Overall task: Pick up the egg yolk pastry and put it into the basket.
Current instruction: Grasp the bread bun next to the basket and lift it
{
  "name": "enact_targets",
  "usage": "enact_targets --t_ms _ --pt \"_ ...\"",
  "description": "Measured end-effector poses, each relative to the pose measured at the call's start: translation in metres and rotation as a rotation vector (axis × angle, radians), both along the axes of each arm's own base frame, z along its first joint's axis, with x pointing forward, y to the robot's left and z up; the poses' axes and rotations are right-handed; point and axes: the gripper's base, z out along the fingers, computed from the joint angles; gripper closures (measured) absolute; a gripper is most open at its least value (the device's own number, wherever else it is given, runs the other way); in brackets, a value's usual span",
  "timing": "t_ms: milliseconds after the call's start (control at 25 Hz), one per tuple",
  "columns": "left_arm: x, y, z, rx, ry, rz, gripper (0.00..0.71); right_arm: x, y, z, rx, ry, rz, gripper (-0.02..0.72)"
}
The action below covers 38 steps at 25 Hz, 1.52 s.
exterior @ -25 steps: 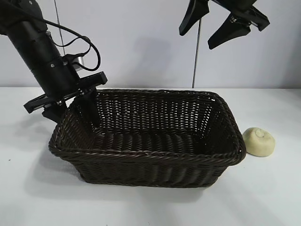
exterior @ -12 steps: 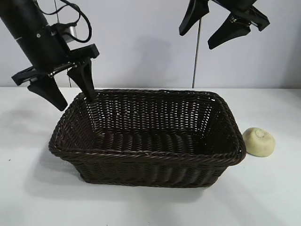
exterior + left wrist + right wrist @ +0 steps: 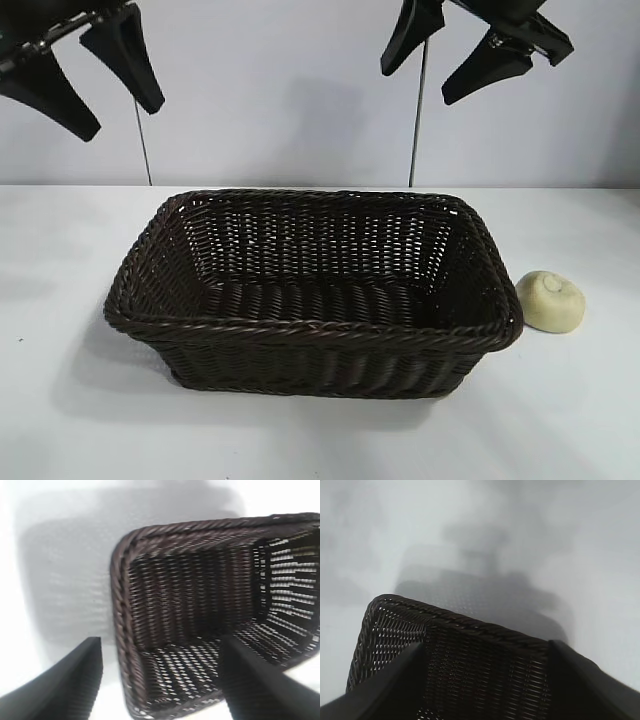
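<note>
The dark woven basket [image 3: 300, 331] stands in the middle of the white table, with nothing inside it. The egg yolk pastry [image 3: 549, 301], a small pale domed bun, lies on the table just off the basket's right end, untouched. My left gripper [image 3: 122, 120] hangs open high above the basket's left end, holding nothing. In the left wrist view its gripper [image 3: 160, 645] looks down on that end of the basket [image 3: 119, 605]. My right gripper [image 3: 416, 87] hangs open high over the basket's far right part. The right wrist view shows its gripper [image 3: 485, 645] above the basket [image 3: 470, 625]. Neither wrist view shows the pastry.
A white wall stands behind the table, with thin vertical lines [image 3: 418, 120] on it. Bare white tabletop [image 3: 320, 440] runs in front of the basket and on both sides.
My left gripper has risen from the basket's left end, up and to the left, with its jaws open. The right gripper, basket and pastry have not moved.
</note>
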Motion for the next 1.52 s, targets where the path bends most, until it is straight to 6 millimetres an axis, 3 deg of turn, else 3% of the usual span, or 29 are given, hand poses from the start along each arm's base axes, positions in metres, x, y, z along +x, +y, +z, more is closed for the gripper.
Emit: enact_targets --t_ms 320,840,1520 --pt "-0.008 -0.003 0.026 -0.093 -0.067 0.043 0.231 0.000 0.000 0.000 0.000 0.000 0.000 0.208" --pt "-0.010 -0.007 0.000 -0.184 -0.018 0.137 0.231 0.000 0.000 0.000 0.000 0.000 0.000 0.208" --pt "-0.007 -0.008 0.000 -0.204 -0.031 0.159 0.231 0.000 0.000 0.000 0.000 -0.001 0.000 0.208"
